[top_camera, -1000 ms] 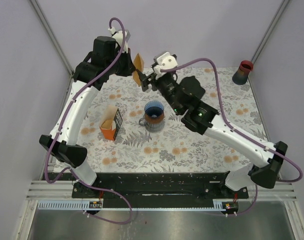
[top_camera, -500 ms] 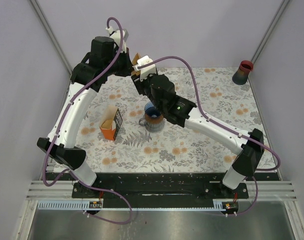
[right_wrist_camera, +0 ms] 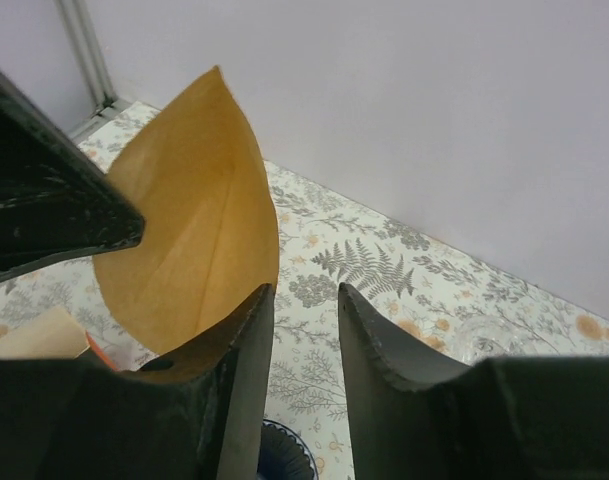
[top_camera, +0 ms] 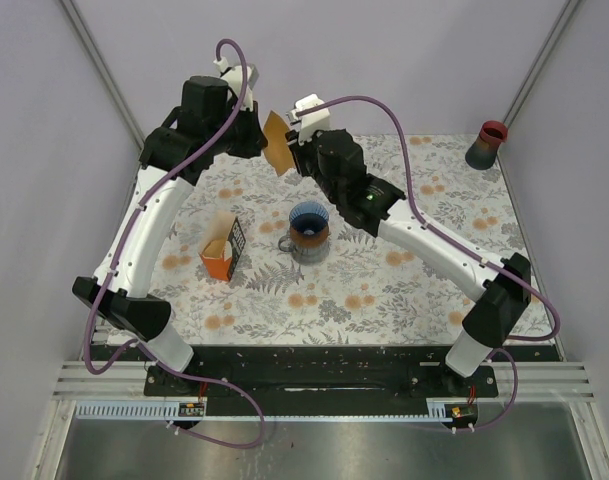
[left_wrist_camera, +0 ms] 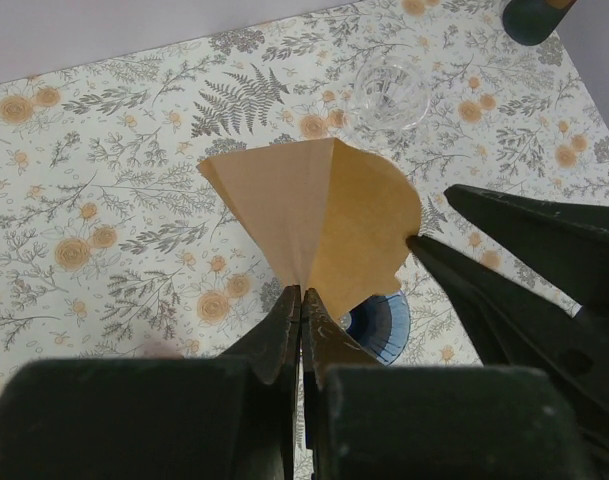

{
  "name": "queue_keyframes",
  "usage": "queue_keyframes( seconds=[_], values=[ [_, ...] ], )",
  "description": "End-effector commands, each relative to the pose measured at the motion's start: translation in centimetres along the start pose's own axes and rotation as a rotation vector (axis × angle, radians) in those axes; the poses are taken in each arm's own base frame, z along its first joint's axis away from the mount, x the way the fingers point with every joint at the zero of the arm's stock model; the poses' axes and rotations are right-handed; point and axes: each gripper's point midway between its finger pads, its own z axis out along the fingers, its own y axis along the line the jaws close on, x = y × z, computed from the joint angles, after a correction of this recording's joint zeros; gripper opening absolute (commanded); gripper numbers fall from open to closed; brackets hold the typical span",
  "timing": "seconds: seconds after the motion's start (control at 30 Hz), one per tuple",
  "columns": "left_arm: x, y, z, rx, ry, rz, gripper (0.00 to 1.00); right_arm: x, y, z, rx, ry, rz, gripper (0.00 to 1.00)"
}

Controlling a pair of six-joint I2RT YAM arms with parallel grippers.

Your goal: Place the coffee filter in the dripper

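Observation:
My left gripper (top_camera: pixel 267 143) is shut on the pointed tip of a brown paper coffee filter (top_camera: pixel 277 143), held high above the table's far part. In the left wrist view (left_wrist_camera: pixel 302 292) the filter (left_wrist_camera: pixel 324 215) fans out beyond the closed jaws. My right gripper (top_camera: pixel 292 152) is open right beside the filter; in the right wrist view (right_wrist_camera: pixel 306 292) the filter (right_wrist_camera: pixel 189 235) lies just outside the left finger (right_wrist_camera: pixel 246 340), nothing between the jaws. The blue ribbed dripper (top_camera: pixel 309 226) stands on a glass base at the table's middle, below both grippers; it also shows in the left wrist view (left_wrist_camera: pixel 381 322).
An orange box (top_camera: pixel 223 246) stands left of the dripper. A dark cup with a red rim (top_camera: pixel 486 144) stands at the far right corner. A clear glass (left_wrist_camera: pixel 389 92) stands on the floral tablecloth (top_camera: pixel 384 290) behind the dripper.
My right gripper swung left and in front of the filter, then drew back to its right side. The left gripper has kept hold of the filter, almost still.

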Motion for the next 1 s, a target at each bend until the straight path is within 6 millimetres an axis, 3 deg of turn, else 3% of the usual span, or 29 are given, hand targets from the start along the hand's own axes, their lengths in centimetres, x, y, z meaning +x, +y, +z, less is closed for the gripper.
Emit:
queue_keyframes(
  seconds=[0.0, 0.2, 0.37, 0.5, 0.7, 0.77, 0.97],
  values=[
    [-0.1, -0.8, -0.7, 0.042, -0.007, 0.023, 0.0, -2.2, 2.0, -0.6, -0.14, -0.04, 0.021, 0.43],
    [-0.5, -1.5, -1.0, 0.072, -0.017, 0.027, 0.0, -1.1, 2.6, 0.6, -0.158, -0.003, 0.035, 0.41],
    [0.3, 0.0, -1.1, 0.005, 0.002, 0.053, 0.0, -0.9, 0.1, 0.7, -0.076, 0.017, 0.057, 0.14],
    [1.1, 0.3, -1.0, -0.005, 0.023, 0.062, 0.0, -0.9, -1.2, 0.0, -0.083, 0.026, 0.08, 0.01],
    [1.4, -0.4, -0.9, 0.036, 0.036, 0.066, 0.0, -0.9, -0.2, -0.8, -0.175, 0.025, 0.065, 0.0],
    [1.5, -0.2, -0.8, 0.03, 0.043, 0.069, 0.0, -0.9, -0.6, -1.1, -0.162, 0.035, 0.06, 0.0],
    [4.0, -0.4, -0.2, 0.056, 0.141, 0.067, 0.0, 0.6, -1.6, -3.8, -0.147, 0.196, 0.062, 0.0]
  ],
)
